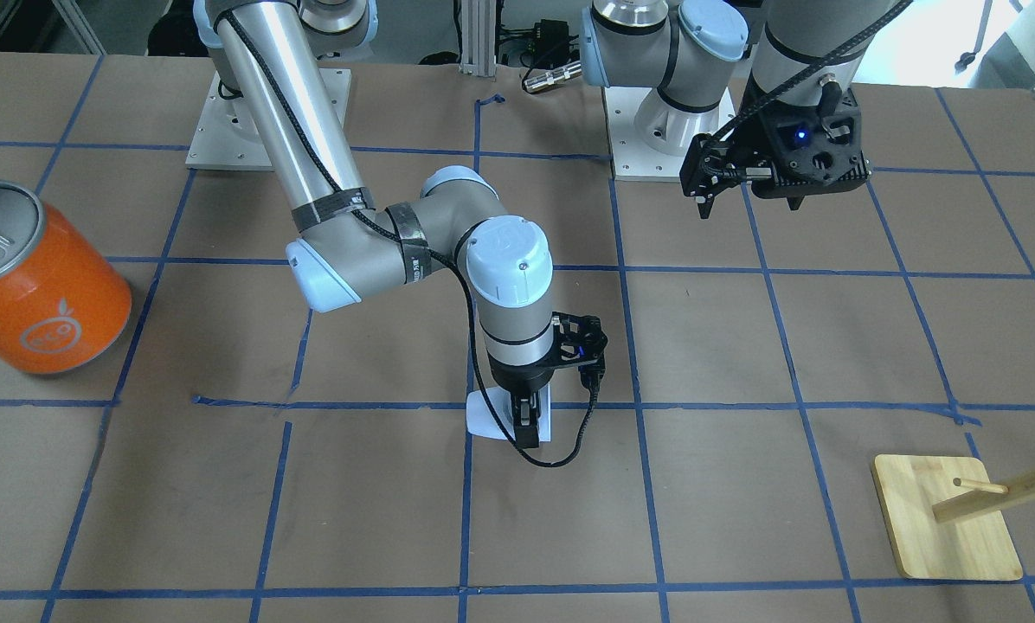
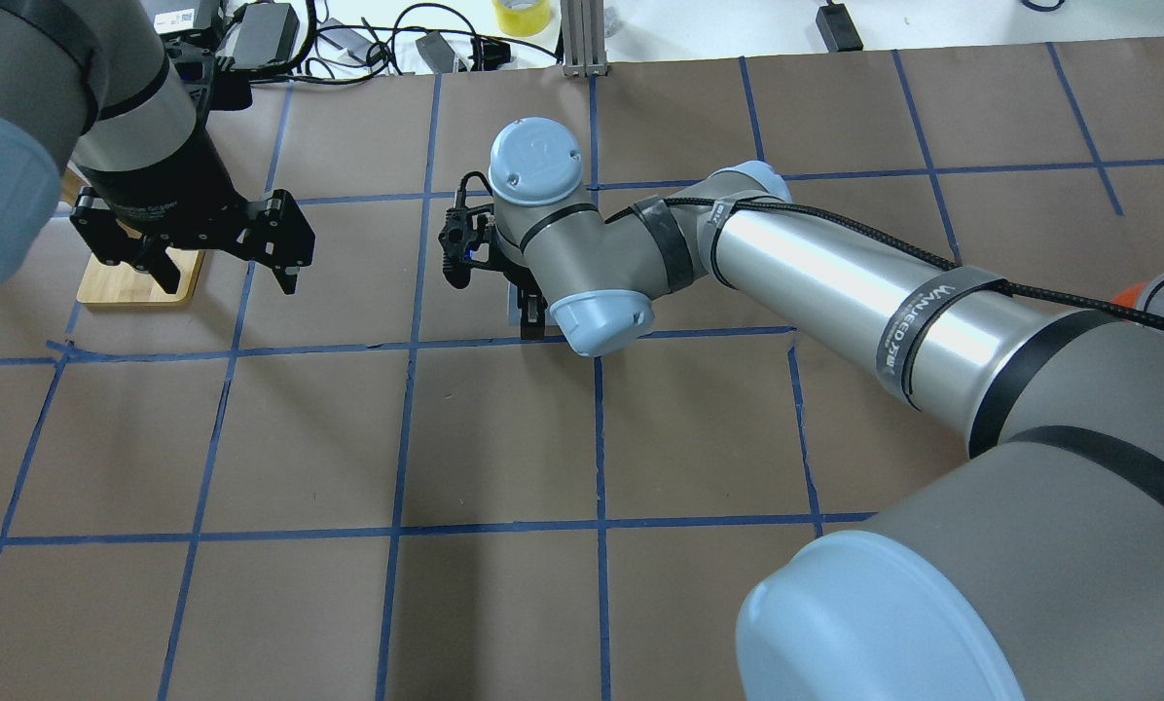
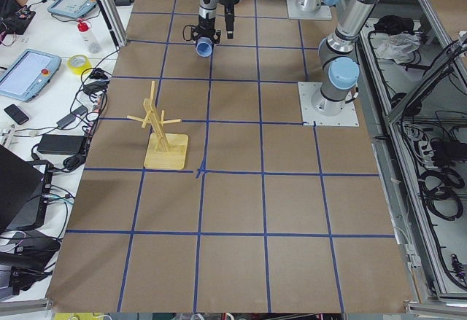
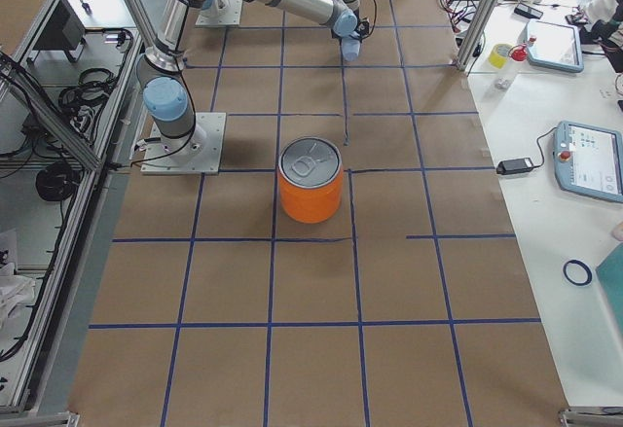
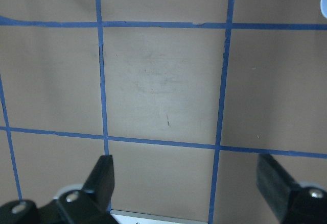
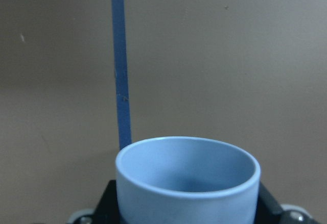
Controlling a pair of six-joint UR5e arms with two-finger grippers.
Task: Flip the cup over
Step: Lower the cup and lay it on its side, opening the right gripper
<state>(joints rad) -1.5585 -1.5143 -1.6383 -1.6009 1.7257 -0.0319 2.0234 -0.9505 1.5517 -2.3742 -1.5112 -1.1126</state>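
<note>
The pale blue-white cup point(image 1: 487, 417) is near the table's middle, tilted with its mouth point(image 3: 205, 46) turned toward the robot's left end of the table. My right gripper point(image 1: 528, 428) points down and is shut on it. The right wrist view shows the cup point(image 6: 186, 183) between the black fingers, rim and bluish inside toward the camera. In the overhead view the wrist hides most of it; only a pale sliver point(image 2: 516, 310) shows. My left gripper point(image 1: 751, 208) is open and empty, hovering well apart, with bare paper between its fingers point(image 5: 102, 175).
A large orange can with a silver lid point(image 1: 41, 285) stands at the robot's right end of the table. A wooden peg stand point(image 1: 946, 519) on a square base stands toward the robot's left end. Blue tape lines grid the brown paper.
</note>
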